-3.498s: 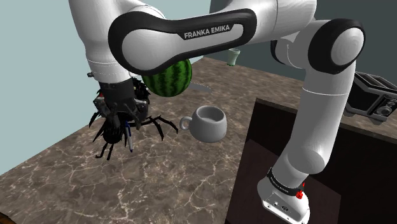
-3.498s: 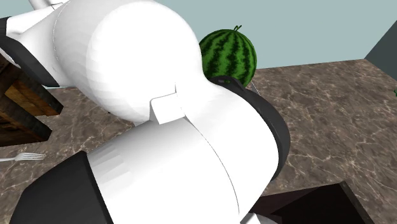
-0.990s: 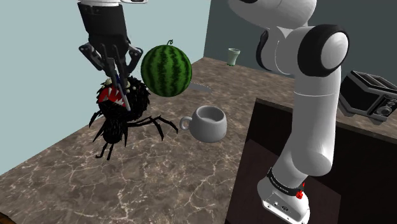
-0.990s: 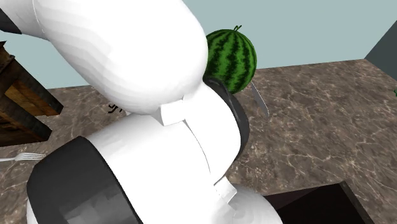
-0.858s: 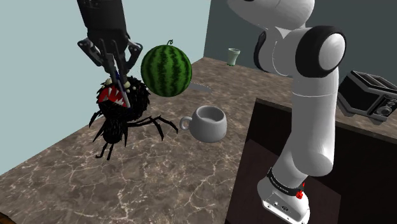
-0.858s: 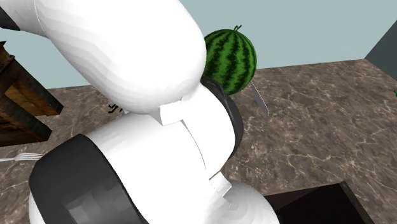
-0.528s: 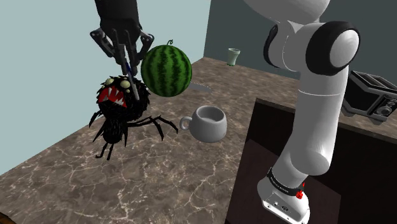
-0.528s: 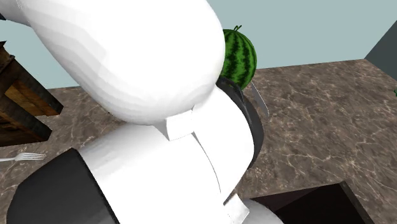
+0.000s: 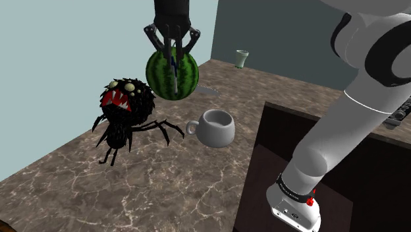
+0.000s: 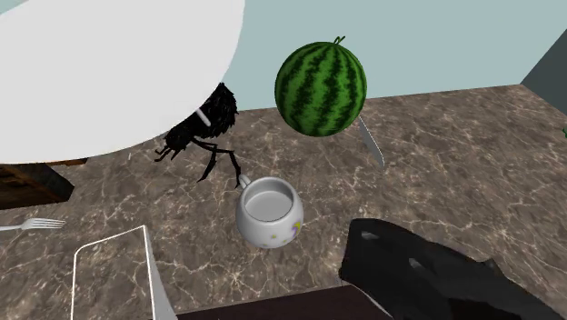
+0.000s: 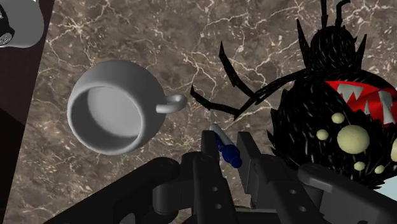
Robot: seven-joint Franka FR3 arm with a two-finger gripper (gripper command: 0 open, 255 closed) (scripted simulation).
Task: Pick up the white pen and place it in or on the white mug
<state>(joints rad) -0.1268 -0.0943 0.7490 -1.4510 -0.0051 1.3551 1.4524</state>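
Observation:
My gripper (image 9: 173, 53) hangs high over the counter, in front of the watermelon (image 9: 172, 74), shut on a slim pen (image 9: 176, 80) that points down. In the wrist view the pen (image 11: 224, 145) shows a white tip and a blue section, clasped between the two black fingers (image 11: 208, 151). The white mug (image 9: 216, 127) stands upright and empty on the marble counter, lower and toward the shoulder view's right of the gripper. From the wrist, the mug (image 11: 114, 105) lies to one side of the gripper (image 11: 224, 151), handle toward the pen. The second exterior view has the mug (image 10: 269, 211) in the open.
A big black toy spider (image 9: 125, 112) sits at the shoulder view's left of the mug. A knife (image 10: 368, 141) lies by the watermelon (image 10: 320, 88). A small cup (image 9: 242, 58) stands far back, a fork (image 10: 32, 223) near the counter edge. The dark stand (image 9: 309, 178) borders the counter.
The gripper has carried the pen up and to the shoulder view's right, from over the spider to in front of the watermelon. The arm swung aside, uncovering the mug in the second exterior view.

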